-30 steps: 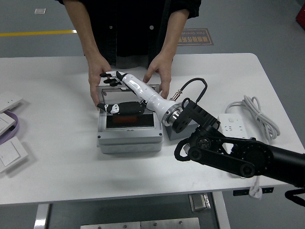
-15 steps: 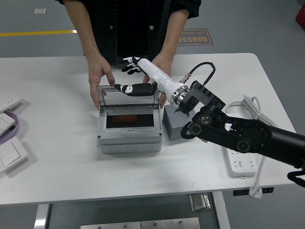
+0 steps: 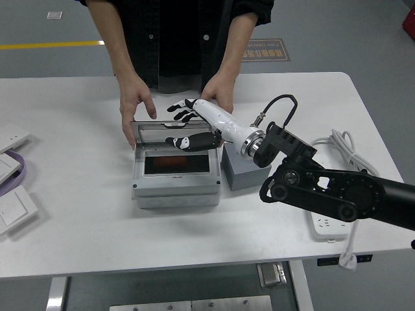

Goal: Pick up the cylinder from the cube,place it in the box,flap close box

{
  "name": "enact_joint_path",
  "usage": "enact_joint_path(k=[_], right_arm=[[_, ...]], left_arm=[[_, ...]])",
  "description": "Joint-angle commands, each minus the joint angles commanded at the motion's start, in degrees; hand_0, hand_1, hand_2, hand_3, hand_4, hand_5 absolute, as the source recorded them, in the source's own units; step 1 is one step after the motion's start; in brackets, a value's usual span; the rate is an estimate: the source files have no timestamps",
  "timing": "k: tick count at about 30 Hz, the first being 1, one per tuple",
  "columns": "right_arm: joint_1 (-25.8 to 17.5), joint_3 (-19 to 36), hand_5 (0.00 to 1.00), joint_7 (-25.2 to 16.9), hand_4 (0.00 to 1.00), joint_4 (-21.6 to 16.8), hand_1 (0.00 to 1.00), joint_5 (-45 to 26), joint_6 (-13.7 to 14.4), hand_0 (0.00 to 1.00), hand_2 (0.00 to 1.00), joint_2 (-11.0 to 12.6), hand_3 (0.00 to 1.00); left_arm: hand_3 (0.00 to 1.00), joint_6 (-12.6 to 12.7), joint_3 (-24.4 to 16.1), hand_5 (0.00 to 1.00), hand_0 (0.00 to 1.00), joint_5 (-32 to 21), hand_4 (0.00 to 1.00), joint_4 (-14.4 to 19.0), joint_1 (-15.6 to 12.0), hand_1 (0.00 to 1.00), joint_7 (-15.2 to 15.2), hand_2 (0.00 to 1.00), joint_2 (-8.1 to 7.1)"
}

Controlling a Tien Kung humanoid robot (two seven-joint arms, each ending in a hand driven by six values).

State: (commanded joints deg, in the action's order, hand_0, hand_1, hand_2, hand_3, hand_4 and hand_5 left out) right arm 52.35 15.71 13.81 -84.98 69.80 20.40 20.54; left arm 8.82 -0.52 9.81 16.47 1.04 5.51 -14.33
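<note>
The right hand [image 3: 188,123] reaches over the box [image 3: 175,175], fingers spread and holding nothing, at the raised lid [image 3: 172,133], probably to flap it shut. A person's hands [image 3: 136,107] steady the box's far side. The cylinder [image 3: 174,162] seems to lie inside, long axis running left-right.

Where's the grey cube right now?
In the head view the grey cube sits just right of the box, under the right hand's wrist, with the power strip further right.
</note>
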Motion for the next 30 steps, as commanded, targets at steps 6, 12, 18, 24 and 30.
enact_joint_path(k=[6, 12, 18, 24, 30], right_arm=[[-0.9, -1.7, 0.364, 1.9, 0.805, -4.9, 0.697, -0.7, -2.7, 0.783, 0.721, 1.6, 0.774], [-2.1, -2.0, 0.428, 1.8, 0.722, -5.3, 0.717, -4.1, -3.1, 0.786, 0.806, 2.2, 0.842], [-3.7, -0.9, 0.462, 0.1, 0.619, -4.1, 0.730, -9.5, -2.6, 0.792, 0.822, 2.6, 0.868], [-8.9, 6.3, 0.478, -1.7, 0.614, -4.8, 0.730, -9.5, 0.1, 0.793, 0.824, 4.4, 0.874], [-16.1, 14.6, 0.486, -5.0, 0.622, -5.8, 0.716, -9.1, 0.8, 0.776, 0.787, 5.8, 0.833]], left_arm=[[0.617, -0.1, -1.9, 0.249, 0.594, 1.0, 0.666, 0.0, -0.1, 0.583, 0.0, 0.547, -0.22], [0.617, -0.1, -2.4, 0.247, 0.594, 1.2, 0.669, 0.0, -0.4, 0.583, 0.1, 0.547, -0.37], [0.617, 0.0, -2.5, 0.246, 0.594, 1.1, 0.671, 0.0, -0.5, 0.583, 0.0, 0.547, -0.51], [0.618, 0.0, -2.5, 0.246, 0.593, 0.7, 0.673, 0.0, -1.0, 0.583, -0.1, 0.547, -0.36], [0.617, 0.0, -2.4, 0.247, 0.593, 0.2, 0.674, 0.1, -2.4, 0.584, -0.2, 0.547, -0.31]])
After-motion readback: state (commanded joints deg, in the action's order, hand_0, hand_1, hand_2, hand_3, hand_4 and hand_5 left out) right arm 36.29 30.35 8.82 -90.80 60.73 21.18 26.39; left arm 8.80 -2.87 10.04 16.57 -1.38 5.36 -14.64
